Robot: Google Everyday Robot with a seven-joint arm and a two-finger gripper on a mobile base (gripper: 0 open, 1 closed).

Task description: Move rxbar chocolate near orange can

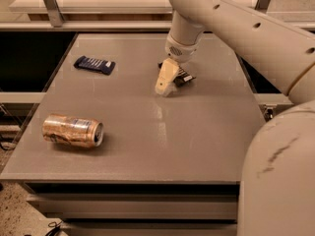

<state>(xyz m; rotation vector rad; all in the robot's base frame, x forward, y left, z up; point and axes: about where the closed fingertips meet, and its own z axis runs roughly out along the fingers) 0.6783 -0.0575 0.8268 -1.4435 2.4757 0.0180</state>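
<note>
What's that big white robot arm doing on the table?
The robot's gripper is down low over the grey table, right in front of the rxbar chocolate, which is partly hidden behind it. The orange can lies on its side near the front left corner, far from the bar, so the bar is not yet near the can. A dark blue bar sits at the back left, apart from both.

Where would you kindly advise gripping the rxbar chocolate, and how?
Across its short width, probably, straight down from above: the rxbar chocolate lies flat on the table, too thin for a side approach. The pincer hangs at its near-left edge.
</note>
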